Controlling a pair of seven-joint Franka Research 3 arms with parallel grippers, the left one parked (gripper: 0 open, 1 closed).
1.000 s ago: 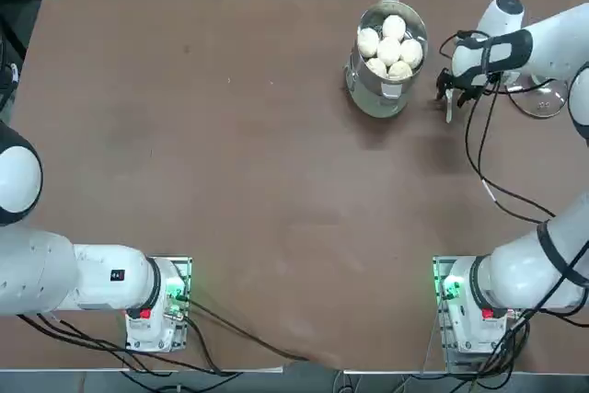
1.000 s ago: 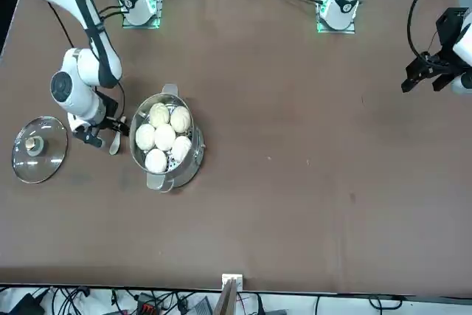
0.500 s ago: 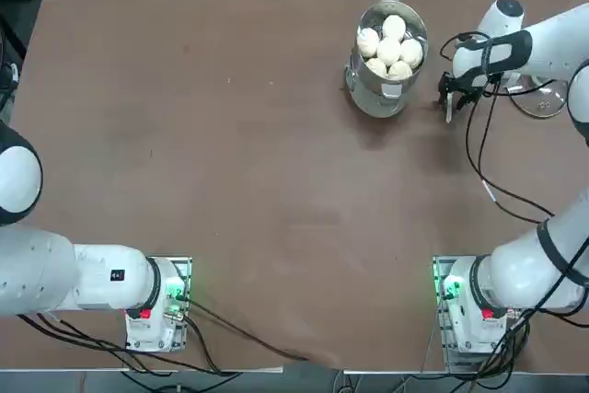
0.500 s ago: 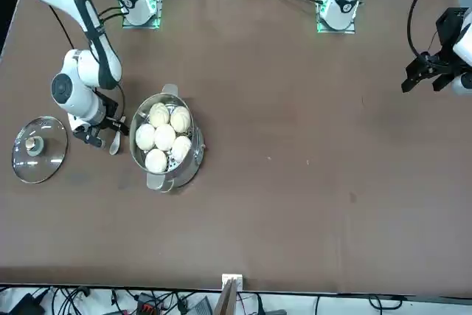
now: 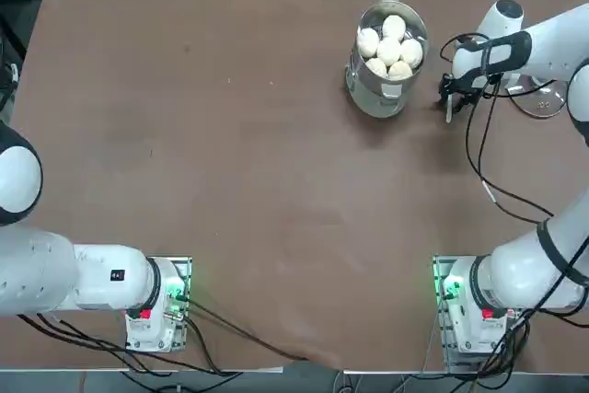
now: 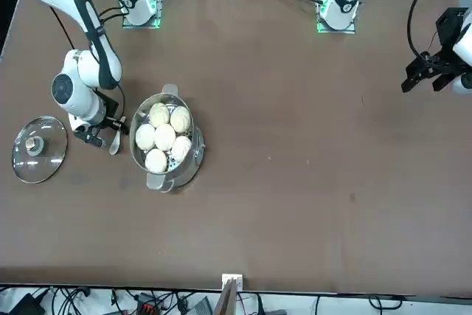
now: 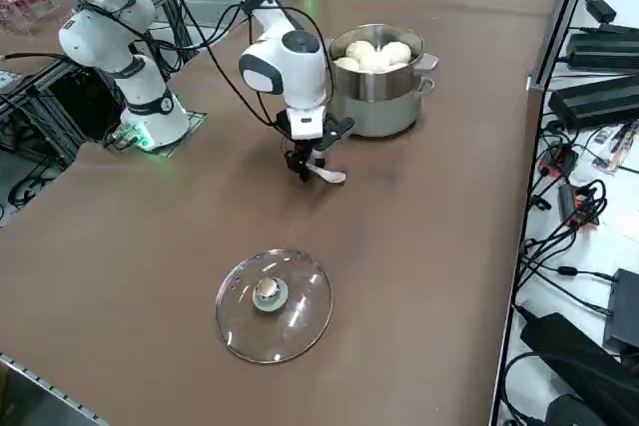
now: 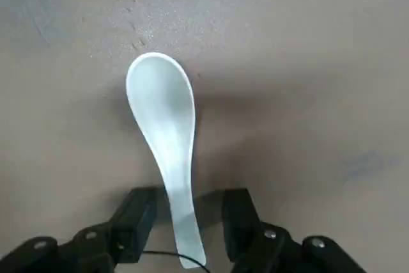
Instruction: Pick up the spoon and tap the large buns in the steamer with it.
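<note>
My pincer (image 8: 193, 212) stood partly open around the handle of the spoon (image 8: 182, 177), gripping nothing, with the spoon on the table (image 8: 307, 126) beside the pot (image 7: 377, 112), so both the lift and the tapping of the buns (image 6: 164, 136) were left to do.

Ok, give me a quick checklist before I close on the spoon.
- Spoon handle between the right gripper's fingers: ok
- Fingers clear of the handle on both sides: ok
- Spoon gripped: not ok, fingers open around it
- Lid off the steamer: ok
- Buns exposed for tapping: ok
- Fingers low enough for a firm grip: cannot tell
</note>
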